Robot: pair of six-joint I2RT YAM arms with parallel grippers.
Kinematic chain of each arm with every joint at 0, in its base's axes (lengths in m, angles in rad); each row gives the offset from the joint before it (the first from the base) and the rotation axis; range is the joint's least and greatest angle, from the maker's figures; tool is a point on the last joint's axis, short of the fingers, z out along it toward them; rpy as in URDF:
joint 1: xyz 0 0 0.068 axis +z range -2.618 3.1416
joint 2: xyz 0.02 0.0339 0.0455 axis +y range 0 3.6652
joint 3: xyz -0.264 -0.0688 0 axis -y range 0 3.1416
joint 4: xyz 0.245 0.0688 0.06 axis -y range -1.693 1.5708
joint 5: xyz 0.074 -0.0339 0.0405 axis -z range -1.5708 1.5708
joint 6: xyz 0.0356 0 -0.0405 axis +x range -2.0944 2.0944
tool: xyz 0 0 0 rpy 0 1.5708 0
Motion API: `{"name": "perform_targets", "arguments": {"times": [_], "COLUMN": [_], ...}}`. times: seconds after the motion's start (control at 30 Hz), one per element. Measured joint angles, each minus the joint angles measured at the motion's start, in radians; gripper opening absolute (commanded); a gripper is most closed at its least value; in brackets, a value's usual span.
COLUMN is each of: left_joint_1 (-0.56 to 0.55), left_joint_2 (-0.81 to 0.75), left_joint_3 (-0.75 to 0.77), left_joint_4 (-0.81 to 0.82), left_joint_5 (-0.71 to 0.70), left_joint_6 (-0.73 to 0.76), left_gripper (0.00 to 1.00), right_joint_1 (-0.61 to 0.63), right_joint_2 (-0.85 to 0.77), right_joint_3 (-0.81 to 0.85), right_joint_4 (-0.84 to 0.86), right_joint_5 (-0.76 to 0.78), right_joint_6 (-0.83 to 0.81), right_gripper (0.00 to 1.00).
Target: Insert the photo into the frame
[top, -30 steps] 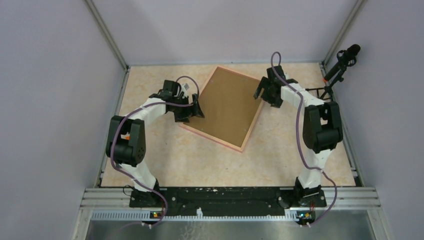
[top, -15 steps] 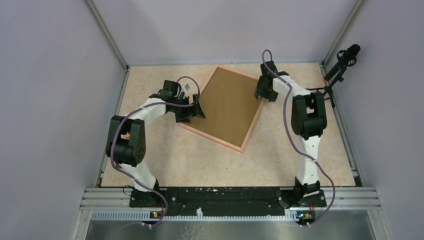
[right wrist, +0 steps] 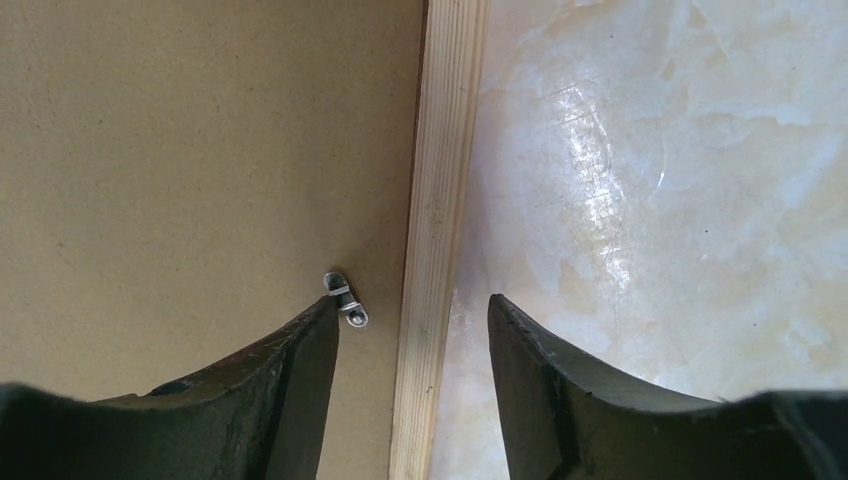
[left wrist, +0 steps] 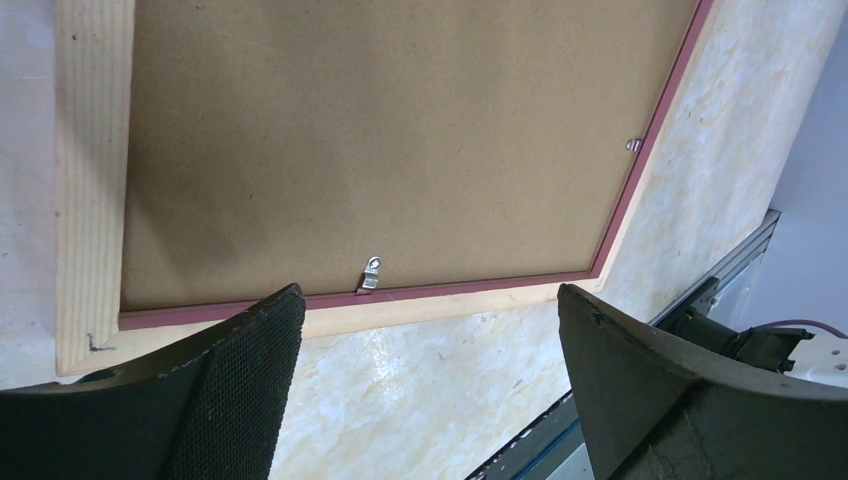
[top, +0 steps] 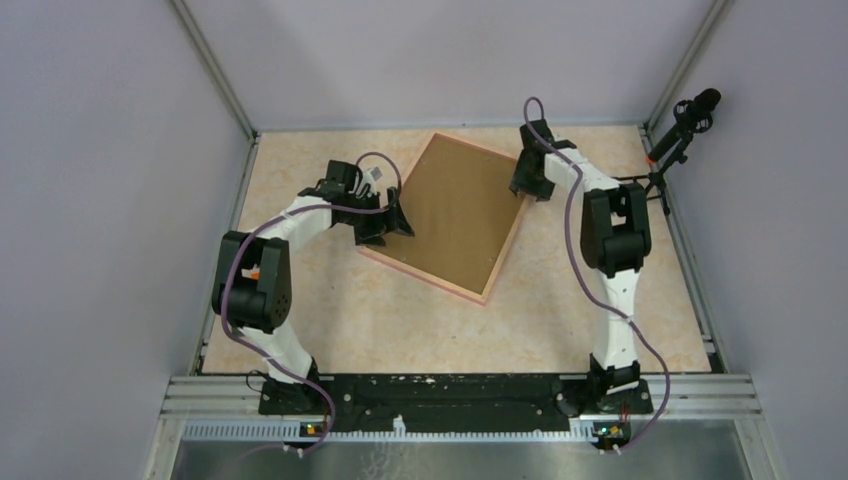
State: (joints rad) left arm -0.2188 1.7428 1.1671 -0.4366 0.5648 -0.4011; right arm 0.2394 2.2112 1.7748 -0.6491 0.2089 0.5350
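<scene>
Frame [right wrist: 440,200]: lies flat on the table [top: 340,320], back side up, turned a bit crooked, between the two arms. Holds the brown backing board [top: 455,210], snug inside the wood edge. Shows small metal clips [left wrist: 371,274] along the inner edge, one near each gripper.

Photo: nowhere to be seen. Maybe hidden under the board, maybe not; cannot tell from here. So no calling the job done yet.

Left gripper [left wrist: 428,300]: stands wide open, holds nothing, hangs just over the frame's left side, close to a clip.

Right gripper [right wrist: 412,300]: reaches over the frame's far right side, fingers apart, one over the board beside a clip, the other over the table, with the wood edge in the gap. Pinches nothing, as far as can be seen.

Looks like clip work at the back of the frame. If shutting the clips, then almost finished: only a few turns to go. If opening them, then lots left: lift out the board, lay in the photo, put the board back, turn the clips. Cannot tell which.
</scene>
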Motion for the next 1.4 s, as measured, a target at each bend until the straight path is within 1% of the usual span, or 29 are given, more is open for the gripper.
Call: {"name": "perform_targets", "arguments": {"times": [0.2,0.27,0.3,0.37,0.4,0.57,0.63,0.73,0.77,0.8,0.93,0.97,1.0,1.03,1.2,1.3,1.33,1.4], "left_joint_1": [0.0,0.0,0.0,0.0,0.0,0.0,0.0,0.0,0.0,0.0,0.0,0.0,0.0,0.0,0.0,0.0,0.0,0.0], "left_joint_2": [0.0,0.0,0.0,0.0,0.0,0.0,0.0,0.0,0.0,0.0,0.0,0.0,0.0,0.0,-0.007,-0.029,-0.04,-0.071], "left_joint_3": [0.0,0.0,0.0,0.0,0.0,0.0,0.0,0.0,0.0,0.0,0.0,0.0,0.0,0.0,0.0,0.0,-0.001,-0.008], "left_joint_4": [0.005,0.004,0.005,0.005,0.005,0.005,0.005,0.005,0.006,0.006,0.008,0.008,0.008,0.008,0.007,0.006,0.006,0.012], "left_joint_5": [0.006,0.007,0.008,0.008,0.008,0.008,0.008,0.008,0.008,0.008,0.008,0.008,0.008,0.008,-0.002,-0.024,-0.036,-0.064], "left_joint_6": [-0.001,-0.001,-0.001,-0.001,-0.001,-0.001,-0.001,-0.001,-0.001,-0.001,-0.001,-0.001,-0.001,-0.001,0.0,0.003,0.004,0.006], "left_gripper": [0.99,0.99,0.99,0.99,0.99,0.99,0.99,0.99,0.99,0.99,0.99,0.99,0.99,0.99,0.99,0.99,0.99,0.99], "right_joint_1": [0.0,0.0,0.0,0.0,0.0,-0.002,-0.005,-0.006,-0.007,-0.007,-0.008,-0.008,-0.008,-0.009,-0.017,-0.023,-0.024,-0.031], "right_joint_2": [0.026,0.03,0.03,0.033,0.037,0.039,0.037,0.024,0.018,0.015,0.011,0.011,0.011,0.01,0.009,0.01,0.01,0.01], "right_joint_3": [0.042,0.047,0.048,0.054,0.059,0.066,0.064,0.038,0.029,0.023,0.019,0.019,0.019,0.019,0.021,0.036,0.039,0.04], "right_joint_4": [-0.014,-0.018,-0.018,-0.025,-0.026,-0.041,-0.044,-0.025,-0.018,-0.011,-0.011,-0.013,-0.016,-0.017,-0.015,-0.033,-0.035,-0.031], "right_joint_5": [0.01,0.013,0.014,0.016,0.013,0.019,0.017,0.015,0.014,0.013,-0.006,-0.015,-0.024,-0.031,-0.064,-0.05,-0.046,-0.025], "right_joint_6": [0.008,0.011,0.015,0.025,0.032,0.07,0.089,0.112,0.116,0.121,0.123,0.121,0.119,0.113,0.085,0.089,0.09,0.106], "right_gripper": [0.56,0.54,0.5,0.34,0.28,0.08,0.04,0.04,0.05,0.08,0.51,0.61,0.66,0.67,0.67,0.61,0.56,0.37]}}
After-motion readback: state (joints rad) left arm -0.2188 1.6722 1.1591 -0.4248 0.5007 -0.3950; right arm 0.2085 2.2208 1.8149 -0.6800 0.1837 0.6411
